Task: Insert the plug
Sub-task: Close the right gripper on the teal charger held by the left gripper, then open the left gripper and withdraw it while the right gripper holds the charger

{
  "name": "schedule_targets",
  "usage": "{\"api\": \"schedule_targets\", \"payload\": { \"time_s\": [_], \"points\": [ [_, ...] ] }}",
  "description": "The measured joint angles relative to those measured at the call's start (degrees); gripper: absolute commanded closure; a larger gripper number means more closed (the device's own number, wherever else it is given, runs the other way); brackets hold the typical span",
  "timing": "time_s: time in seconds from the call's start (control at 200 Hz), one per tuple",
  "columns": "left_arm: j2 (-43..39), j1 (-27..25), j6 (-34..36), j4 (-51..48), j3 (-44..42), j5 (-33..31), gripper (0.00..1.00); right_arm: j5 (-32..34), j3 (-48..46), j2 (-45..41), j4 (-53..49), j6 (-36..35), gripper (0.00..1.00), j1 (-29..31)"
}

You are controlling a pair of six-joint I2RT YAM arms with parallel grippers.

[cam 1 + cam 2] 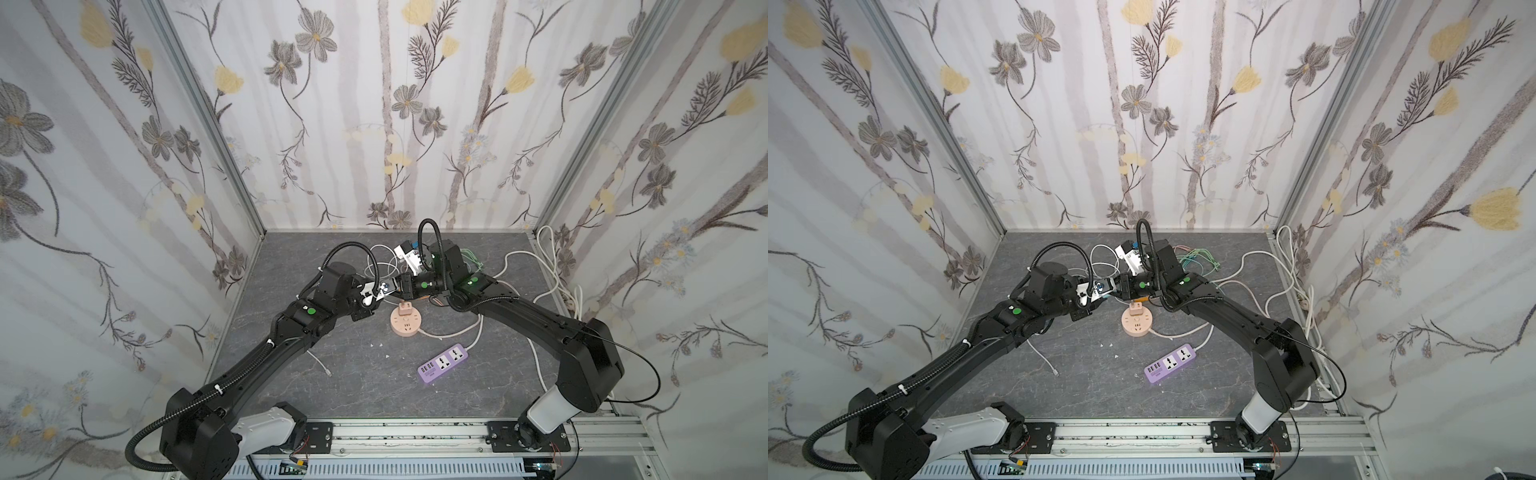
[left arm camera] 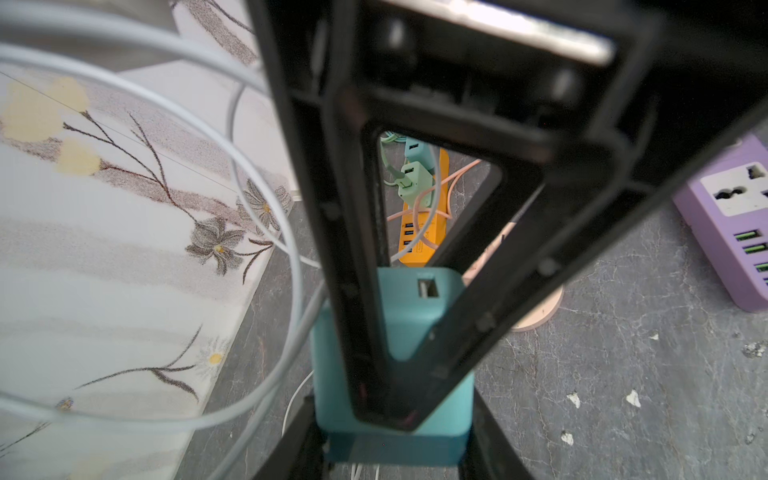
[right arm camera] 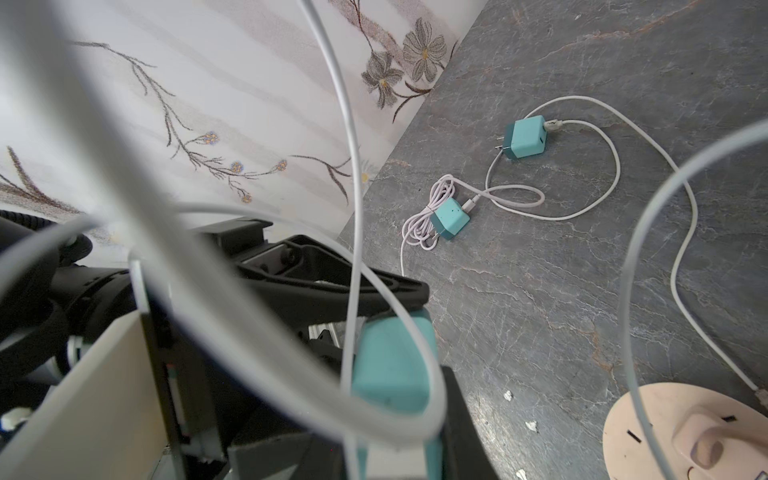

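Near the pink socket (image 3: 681,401), cable loops (image 3: 353,166) cross the teal plug (image 3: 390,365).

teal cube plug (image 2: 409,316) aloft, USB port visible, round pink socket (image 1: 406,327) near

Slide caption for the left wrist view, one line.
Left gripper holds a teal charger; purple power strip lies nearby.

Lab test booth, floral-papered panel walls (image 1: 353,104), aluminium mounting rail (image 1: 415,434)
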Motion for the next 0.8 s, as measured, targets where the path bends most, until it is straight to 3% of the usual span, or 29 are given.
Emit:
{"api": "schedule_targets", "payload": {
  "time_s": [0.085,0.245,0.565,0.799],
  "points": [
    [-0.7,0.0,-0.6,1.9,-1.4,0.5,0.25,0.2,-0.5,-1.2,-1.0,-1.1,1.00,-0.1],
    [-3.5,1.5,-8.0,7.1,-6.2,0.5,0.01,0.4,-1.3,-4.6,-5.3,-7.4,1.00,-1.0],
    [-6.0,6.4,-34.9,12.7,-8.4,0.8,0.00,-0.2,-2.6,-9.2,-12.0,-22.7,1.00,-2.6],
    [-6.3,8.0,-46.6,14.3,-9.9,10.1,0.03,-3.6,-4.9,-12.8,-13.0,-30.3,1.00,-2.6]
  ]
}}
